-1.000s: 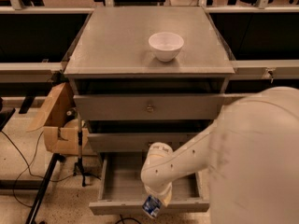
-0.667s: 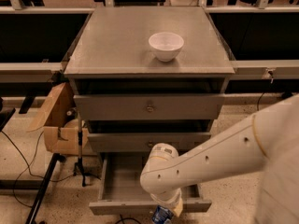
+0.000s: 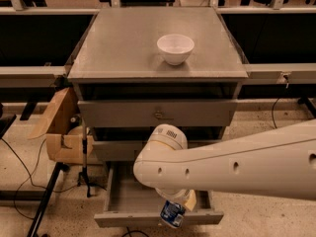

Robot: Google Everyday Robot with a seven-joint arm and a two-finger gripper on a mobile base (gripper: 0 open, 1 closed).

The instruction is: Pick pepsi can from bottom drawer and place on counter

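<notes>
Camera view: the pepsi can is clamped, tilted, by the gripper over the front of the bottom drawer, judged held high to clear it toward the counter.

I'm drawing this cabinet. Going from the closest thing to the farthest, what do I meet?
Gripper holding the pepsi can over the front of the bottom drawer → middle drawer → top drawer → counter → white bowl on it.

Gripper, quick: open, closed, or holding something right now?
Gripper: closed on the pepsi can, held tilted over the front edge of the open bottom drawer.
</notes>
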